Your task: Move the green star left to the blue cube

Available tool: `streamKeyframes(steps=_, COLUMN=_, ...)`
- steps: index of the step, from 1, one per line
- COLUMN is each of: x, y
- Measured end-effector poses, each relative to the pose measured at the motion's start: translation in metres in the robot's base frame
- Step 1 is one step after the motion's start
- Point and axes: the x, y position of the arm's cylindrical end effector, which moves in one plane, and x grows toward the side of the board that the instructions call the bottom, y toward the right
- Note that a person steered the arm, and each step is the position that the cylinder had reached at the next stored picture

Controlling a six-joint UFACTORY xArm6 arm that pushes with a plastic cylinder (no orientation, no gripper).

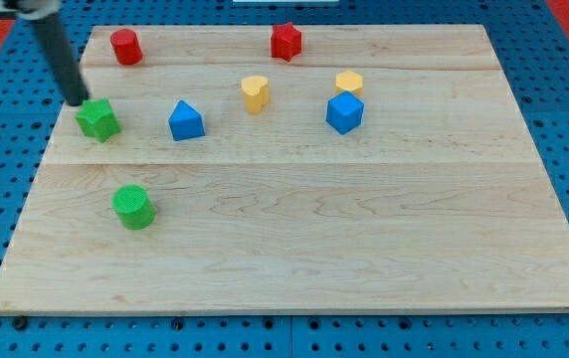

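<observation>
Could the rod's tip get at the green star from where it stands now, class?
Probably yes. My tip sits right at the green star's upper-left edge, with nothing between them. The blue triangular block lies to the star's right, clear of the tip's approach.

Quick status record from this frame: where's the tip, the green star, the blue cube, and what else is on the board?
my tip: at the green star's upper-left edge, touching or nearly touching it
green star: far left of the board, left of the blue triangular block
blue cube: right of centre, just below the yellow hexagonal block
between star and cube: blue triangular block, yellow heart-like block
others: red cylinder, red star, green cylinder
</observation>
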Motion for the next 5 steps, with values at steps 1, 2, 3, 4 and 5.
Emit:
streamKeyframes(steps=1, x=0.019, y=-0.006)
streamKeyframes(steps=2, x=0.081, y=0.025)
streamKeyframes(steps=3, x=0.047, y=0.029)
streamKeyframes(steps=4, x=0.009, y=0.074)
streamKeyframes(steps=5, x=0.01, y=0.087)
